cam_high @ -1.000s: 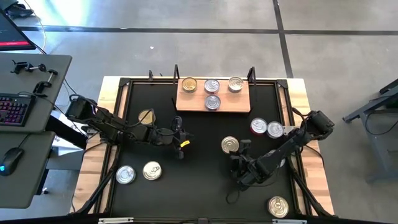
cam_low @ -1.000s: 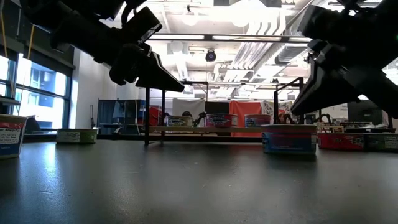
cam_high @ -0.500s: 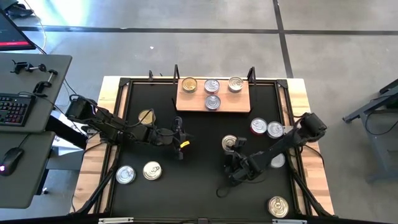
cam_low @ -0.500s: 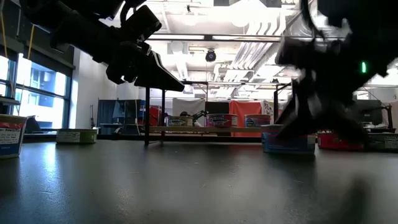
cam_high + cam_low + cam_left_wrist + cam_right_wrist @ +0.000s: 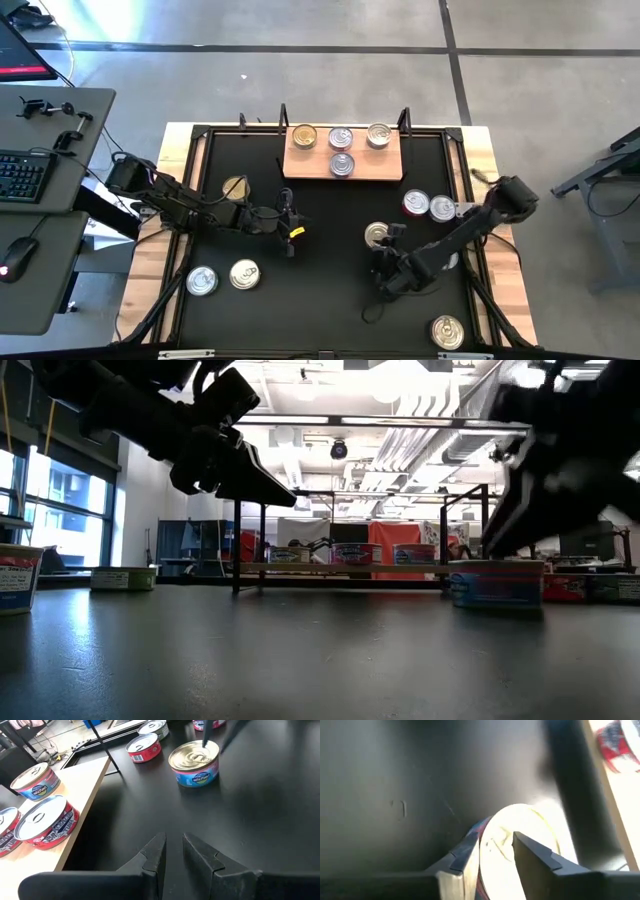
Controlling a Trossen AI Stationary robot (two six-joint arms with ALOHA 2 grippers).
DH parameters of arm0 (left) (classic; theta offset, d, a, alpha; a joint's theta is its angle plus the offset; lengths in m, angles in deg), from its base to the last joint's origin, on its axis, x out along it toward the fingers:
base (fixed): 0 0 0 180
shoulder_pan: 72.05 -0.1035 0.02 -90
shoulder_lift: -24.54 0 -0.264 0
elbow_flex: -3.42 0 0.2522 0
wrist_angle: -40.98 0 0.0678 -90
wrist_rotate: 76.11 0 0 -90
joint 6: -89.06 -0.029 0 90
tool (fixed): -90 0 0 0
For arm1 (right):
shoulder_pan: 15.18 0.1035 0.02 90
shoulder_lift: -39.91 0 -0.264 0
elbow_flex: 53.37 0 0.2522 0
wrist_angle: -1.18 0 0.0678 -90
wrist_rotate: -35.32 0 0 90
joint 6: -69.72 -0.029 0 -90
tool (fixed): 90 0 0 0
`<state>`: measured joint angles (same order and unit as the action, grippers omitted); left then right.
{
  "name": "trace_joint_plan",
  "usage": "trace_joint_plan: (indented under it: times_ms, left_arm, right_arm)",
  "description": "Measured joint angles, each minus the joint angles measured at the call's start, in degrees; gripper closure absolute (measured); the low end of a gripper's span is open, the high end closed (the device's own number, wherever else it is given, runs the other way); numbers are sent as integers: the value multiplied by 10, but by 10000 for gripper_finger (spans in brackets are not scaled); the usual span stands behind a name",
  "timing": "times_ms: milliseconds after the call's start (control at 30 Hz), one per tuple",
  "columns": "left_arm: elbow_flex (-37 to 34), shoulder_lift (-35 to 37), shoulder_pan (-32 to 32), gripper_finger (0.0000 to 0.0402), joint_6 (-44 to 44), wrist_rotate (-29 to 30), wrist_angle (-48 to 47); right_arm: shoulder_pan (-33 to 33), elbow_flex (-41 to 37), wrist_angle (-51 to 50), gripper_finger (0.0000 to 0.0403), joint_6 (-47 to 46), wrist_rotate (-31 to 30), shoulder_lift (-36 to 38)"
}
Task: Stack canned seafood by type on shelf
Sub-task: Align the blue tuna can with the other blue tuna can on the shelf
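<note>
The shelf [image 5: 343, 152], a light wooden board at the table's far middle, carries two gold-lidded cans [image 5: 304, 136] and two silver ones. A gold-lidded can with a blue and pink label [image 5: 377, 236] [image 5: 195, 762] stands flat on the black table right of centre. My right gripper [image 5: 386, 246] [image 5: 495, 842] is at this can's near side, fingers apart. My left gripper [image 5: 290, 225] [image 5: 173, 845] hovers left of centre. Its fingers stand a narrow gap apart with nothing between them. My right gripper straddles the can's rim [image 5: 487, 837] on its near side. One finger [image 5: 462, 852] is beside the wall and the other [image 5: 535, 852] is over the lid. It slants down from the near right. The can rests flat; whether the fingers clamp the rim, I cannot tell.
Three cans [image 5: 416, 203] [image 5: 441, 208] sit by the right edge and another [image 5: 447, 331] at the near right corner. On the left are three more [image 5: 235, 187] [image 5: 202, 281] [image 5: 245, 274]. Thin black posts stand at the shelf's ends [image 5: 238, 545].
My right gripper shifted a little toward the table's left and came back toward the right edge, staying at the gold-lidded can. That can has slid a little along the table toward the right edge and still stands flat.
</note>
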<state>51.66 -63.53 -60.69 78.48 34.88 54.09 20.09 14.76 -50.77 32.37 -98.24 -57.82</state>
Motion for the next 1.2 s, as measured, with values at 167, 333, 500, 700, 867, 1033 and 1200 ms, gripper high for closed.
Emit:
trace_joint_plan:
  times_ms: [167,333,500,700,867,1033,1200]
  left_arm:
    - [0,0,0,348,0,0,0]
    - [0,0,0,348,0,0,0]
    - [0,0,3,348,0,0,0]
    - [0,0,4,348,0,-1,0]
    - [0,0,4,348,0,-1,0]
    - [0,0,4,348,5,-1,0]
    - [0,0,4,348,5,-1,0]
  right_arm:
    - [18,0,5,246,-46,-27,44]
    - [11,0,42,204,-48,-56,23]
    - [-11,0,80,199,-46,-59,-30]
    - [-34,3,97,209,-36,-13,-72]
    - [-30,3,83,250,-44,-5,-68]
    - [-2,2,66,279,-40,14,-51]
    - [24,1,55,279,-62,29,-20]
